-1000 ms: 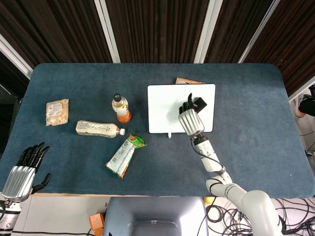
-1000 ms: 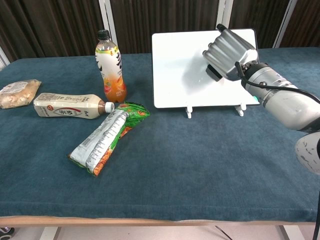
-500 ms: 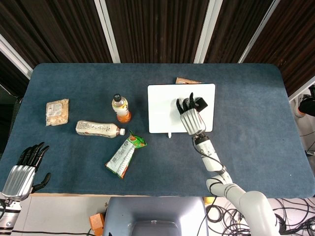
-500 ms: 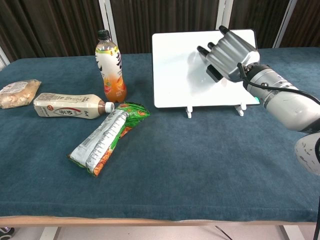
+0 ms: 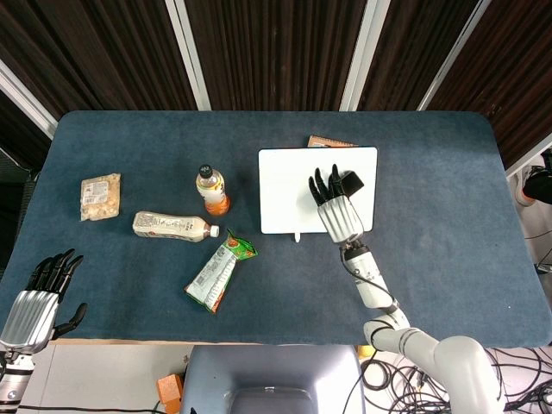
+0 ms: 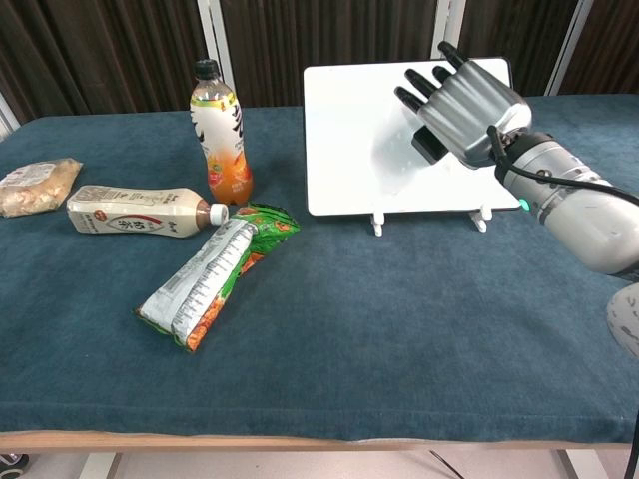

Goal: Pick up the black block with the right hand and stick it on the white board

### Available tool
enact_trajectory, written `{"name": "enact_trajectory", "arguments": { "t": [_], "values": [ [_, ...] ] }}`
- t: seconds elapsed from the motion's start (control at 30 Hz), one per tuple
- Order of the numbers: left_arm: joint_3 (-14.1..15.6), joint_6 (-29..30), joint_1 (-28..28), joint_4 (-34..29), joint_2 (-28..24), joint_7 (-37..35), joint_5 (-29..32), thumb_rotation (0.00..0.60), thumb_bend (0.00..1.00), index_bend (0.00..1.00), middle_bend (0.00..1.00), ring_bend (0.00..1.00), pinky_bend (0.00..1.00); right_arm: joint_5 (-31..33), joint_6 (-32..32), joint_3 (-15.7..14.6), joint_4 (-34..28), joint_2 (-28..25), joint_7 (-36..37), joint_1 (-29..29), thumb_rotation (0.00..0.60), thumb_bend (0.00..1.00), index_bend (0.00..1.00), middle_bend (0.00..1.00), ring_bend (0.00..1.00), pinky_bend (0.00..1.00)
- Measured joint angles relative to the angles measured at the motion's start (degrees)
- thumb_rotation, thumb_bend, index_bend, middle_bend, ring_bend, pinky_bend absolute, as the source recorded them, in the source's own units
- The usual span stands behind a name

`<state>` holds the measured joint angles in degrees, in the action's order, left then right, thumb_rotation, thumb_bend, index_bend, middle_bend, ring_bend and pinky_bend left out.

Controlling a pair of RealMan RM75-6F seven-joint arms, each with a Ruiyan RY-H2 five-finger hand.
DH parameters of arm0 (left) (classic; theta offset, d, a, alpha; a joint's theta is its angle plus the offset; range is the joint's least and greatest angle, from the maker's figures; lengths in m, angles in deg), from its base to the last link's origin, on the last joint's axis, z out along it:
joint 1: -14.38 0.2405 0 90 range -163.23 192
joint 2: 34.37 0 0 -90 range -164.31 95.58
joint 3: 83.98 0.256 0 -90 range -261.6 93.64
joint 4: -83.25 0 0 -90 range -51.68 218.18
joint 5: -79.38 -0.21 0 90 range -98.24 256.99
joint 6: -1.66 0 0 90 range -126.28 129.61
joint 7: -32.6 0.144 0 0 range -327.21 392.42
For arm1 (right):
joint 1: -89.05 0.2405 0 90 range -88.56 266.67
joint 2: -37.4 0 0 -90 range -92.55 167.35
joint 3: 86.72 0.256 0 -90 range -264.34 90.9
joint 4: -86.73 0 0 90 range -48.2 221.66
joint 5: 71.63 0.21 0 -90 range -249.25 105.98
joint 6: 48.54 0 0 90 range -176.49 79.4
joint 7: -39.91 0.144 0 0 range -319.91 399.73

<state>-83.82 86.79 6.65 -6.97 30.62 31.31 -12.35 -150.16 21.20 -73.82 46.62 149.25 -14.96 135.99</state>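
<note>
While fingers (image 6: 424, 88) spread open, black block (image 5: 353, 183) sits on white board (image 5: 285, 198).

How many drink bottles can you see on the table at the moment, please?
2. The orange drink bottle stands upright left of the white board. The pale bottle lies on its side in front of it, cap pointing right. The board could hide others.

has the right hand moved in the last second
Yes. The right hand has opened its fingers and drawn back slightly from the white board, toward the table's near edge, leaving the black block on the board.
</note>
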Motion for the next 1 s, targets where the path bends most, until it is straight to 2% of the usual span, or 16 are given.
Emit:
{"name": "enact_trajectory", "arguments": {
  "t": [0.07, 0.17, 0.27, 0.4, 0.5, 0.63, 0.8, 0.9, 1.0],
  "values": [
    [0.1, 0.0, 0.0, 0.0, 0.0, -0.1, -0.2, 0.6, 0.36, 0.0, 0.0, 0.0, 0.09, -0.2, 1.6, -0.4, -5.0, -1.9, -0.2, -1.5, 0.6, 0.12, 0.0, 0.0, 0.02, 0.0],
    [0.1, 0.1, 0.1, 0.0, 0.1, 0.1, -0.3, 0.6, 0.36, 0.0, 0.0, 0.0, 0.09, -0.8, 4.5, -1.5, -15.8, -6.7, -0.7, -4.5, 0.6, 0.12, 0.0, 0.0, 0.0, 0.0],
    [0.2, 0.7, 0.3, -0.2, 0.3, 0.8, -0.8, 0.6, 0.36, 0.0, 0.0, 0.0, 0.09, -1.4, 7.8, -3.1, -28.8, -13.3, -0.7, -8.5, 0.6, 0.12, 0.0, 0.0, 0.0, 0.0],
    [0.3, 1.8, 0.6, -0.3, 0.6, 1.7, -1.5, 0.6, 0.37, 0.0, 0.0, 0.0, 0.09, -2.1, 14.0, -7.1, -47.1, -26.1, 1.8, -16.8, 0.6, 0.12, 0.0, 0.0, 0.0, 0.0],
    [0.1, 2.6, 0.7, -0.3, 0.9, 1.9, -2.1, 0.6, 0.37, 0.0, 0.0, 0.0, 0.09, -2.3, 19.3, -10.4, -55.8, -35.5, 7.3, -25.0, 0.6, 0.12, 0.0, 0.0, 0.0, 0.0],
    [0.0, 2.4, 0.6, -0.2, 1.3, 2.9, -2.0, 0.6, 0.37, 0.0, 0.0, 0.0, 0.09, -2.9, 23.9, -13.4, -58.6, -40.6, 19.1, -32.2, 0.6, 0.12, 0.0, 0.0, 0.0, 0.0],
    [-0.1, 1.3, 0.2, -0.2, 1.9, 4.1, -1.8, 0.6, 0.37, 0.0, 0.0, 0.0, 0.09, -4.7, 27.1, -16.2, -53.5, -42.2, 36.2, -37.7, 0.6, 0.12, 0.0, 0.0, 0.0, 0.0],
    [0.0, 1.9, 0.1, 0.1, 2.1, 4.3, -2.6, 0.6, 0.37, 0.0, 0.0, 0.0, 0.09, -7.5, 28.5, -17.1, -50.5, -43.5, 41.9, -40.2, 0.6, 0.12, 0.0, 0.0, 0.0, 0.0],
    [0.1, 2.7, 0.2, 0.4, 2.3, 4.3, -3.5, 0.6, 0.38, 0.0, 0.0, 0.0, 0.09, -8.4, 27.6, -17.3, -49.6, -44.2, 43.3, -40.9, 0.6, 0.12, 0.0, 0.0, 0.0, 0.0]
  ]
}}
